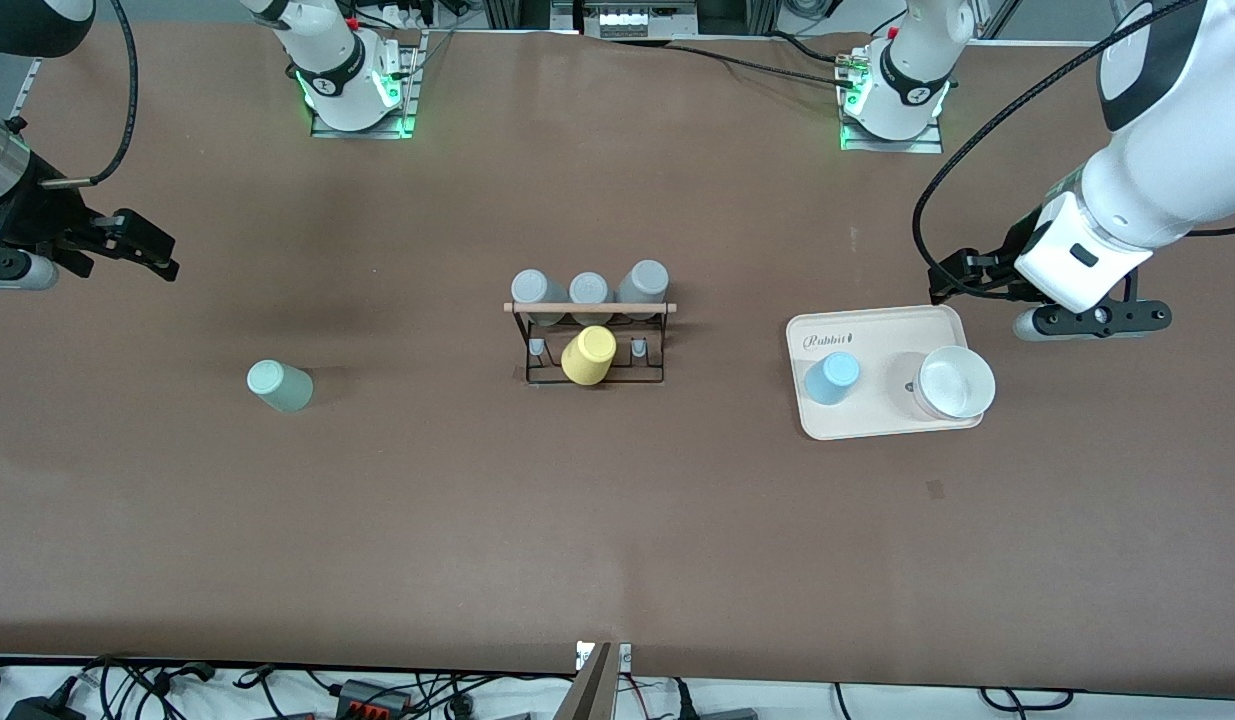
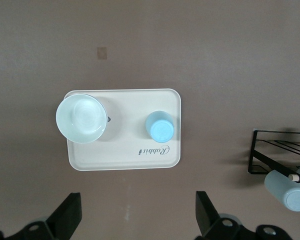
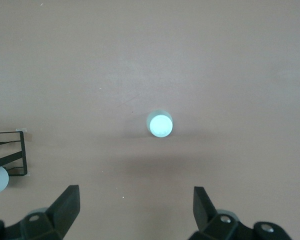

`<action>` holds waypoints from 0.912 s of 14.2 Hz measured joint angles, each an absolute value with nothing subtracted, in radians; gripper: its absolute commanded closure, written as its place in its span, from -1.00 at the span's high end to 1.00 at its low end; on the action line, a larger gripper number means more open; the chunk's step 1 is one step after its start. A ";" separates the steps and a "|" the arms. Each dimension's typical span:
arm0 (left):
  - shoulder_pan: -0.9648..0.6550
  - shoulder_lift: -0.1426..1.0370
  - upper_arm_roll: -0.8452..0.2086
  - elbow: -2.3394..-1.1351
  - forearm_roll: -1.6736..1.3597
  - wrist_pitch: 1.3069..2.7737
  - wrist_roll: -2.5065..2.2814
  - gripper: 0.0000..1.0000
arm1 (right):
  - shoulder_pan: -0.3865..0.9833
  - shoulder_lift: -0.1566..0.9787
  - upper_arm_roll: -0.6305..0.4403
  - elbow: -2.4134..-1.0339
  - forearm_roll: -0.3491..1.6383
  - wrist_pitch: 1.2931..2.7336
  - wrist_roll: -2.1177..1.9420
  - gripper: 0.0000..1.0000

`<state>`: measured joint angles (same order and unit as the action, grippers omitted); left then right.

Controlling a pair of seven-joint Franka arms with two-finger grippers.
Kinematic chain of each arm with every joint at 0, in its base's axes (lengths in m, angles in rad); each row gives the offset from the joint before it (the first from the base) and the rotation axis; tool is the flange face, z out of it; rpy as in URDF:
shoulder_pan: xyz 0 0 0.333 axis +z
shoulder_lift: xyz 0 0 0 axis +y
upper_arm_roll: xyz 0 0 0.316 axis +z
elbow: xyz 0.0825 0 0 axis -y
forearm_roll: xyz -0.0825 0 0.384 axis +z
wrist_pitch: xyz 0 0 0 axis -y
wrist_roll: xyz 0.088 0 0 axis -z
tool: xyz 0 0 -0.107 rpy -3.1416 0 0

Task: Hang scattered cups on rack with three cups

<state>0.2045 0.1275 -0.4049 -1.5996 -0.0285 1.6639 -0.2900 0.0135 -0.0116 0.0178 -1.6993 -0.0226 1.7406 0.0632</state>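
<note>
A pale sage-green cup (image 1: 279,385) (image 3: 160,125) stands upside down on the bare table toward the right arm's end. A light blue cup (image 1: 832,378) (image 2: 160,126) stands upside down on a cream tray (image 1: 882,425) toward the left arm's end. The black wire rack (image 1: 589,345) (image 2: 275,160) sits mid-table with three grey cups (image 1: 587,290) and a yellow cup (image 1: 588,355) on it. My right gripper (image 1: 162,255) (image 3: 135,210) hangs open and empty over bare table, apart from the green cup. My left gripper (image 1: 1092,318) (image 2: 137,215) hangs open and empty over the table beside the tray.
A wider white bowl (image 1: 955,382) (image 2: 81,118) sits on the tray (image 2: 125,155) beside the blue cup. Cables lie along the table edge nearest the front camera. The arm bases stand at the edge farthest from it.
</note>
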 measured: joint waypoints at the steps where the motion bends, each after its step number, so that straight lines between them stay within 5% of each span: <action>1: 0.204 0.128 -0.405 -1.600 -0.028 1.664 -0.290 1.00 | 0.014 -0.012 0.018 -1.699 -0.023 1.741 0.063 1.00; 13: 0.213 0.128 -0.401 -1.600 -0.014 1.664 -0.265 1.00 | 0.014 -0.012 0.018 -1.693 -0.023 1.746 0.061 1.00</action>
<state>0.2131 0.1275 -0.4006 -1.5996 -0.0145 1.6640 -0.2654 0.0136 -0.0116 0.0185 -1.6925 -0.0225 1.7463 0.0608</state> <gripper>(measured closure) 0.000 0.000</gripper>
